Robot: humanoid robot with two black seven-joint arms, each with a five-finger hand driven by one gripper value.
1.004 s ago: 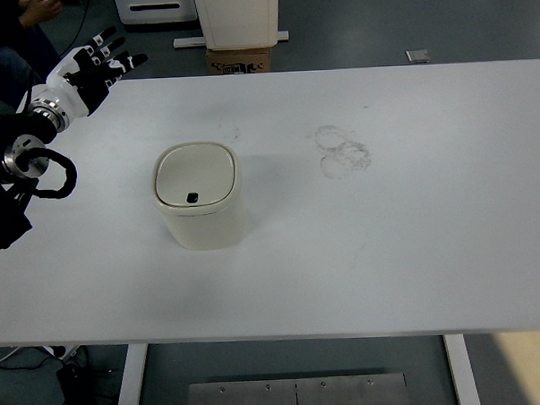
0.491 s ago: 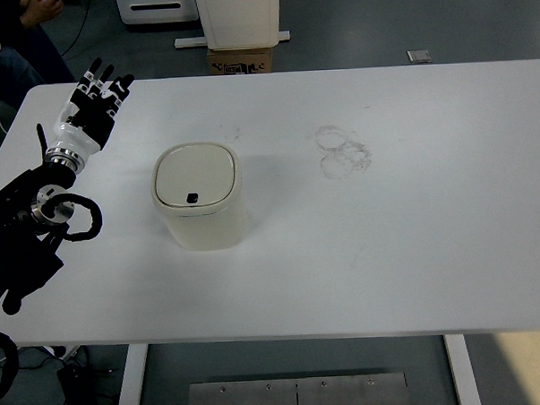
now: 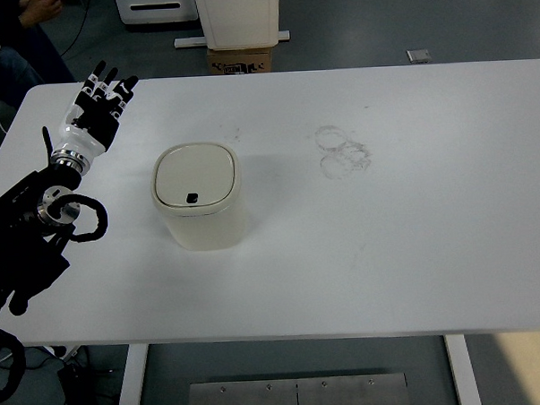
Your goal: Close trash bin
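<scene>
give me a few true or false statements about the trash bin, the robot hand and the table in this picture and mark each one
1. The cream, rounded-square plastic trash bin has its lid down. True.
2. The left black-and-white five-fingered hand grips the bin. False: it is apart from the bin, to its left, fingers spread, holding nothing.
3. The bin lies tipped on its side. False: it stands upright on the white table.
4. Faint grey ring marks show on the table to the right of the bin. True.
5. The right hand rests on the lid. False: no right hand is in view.
</scene>
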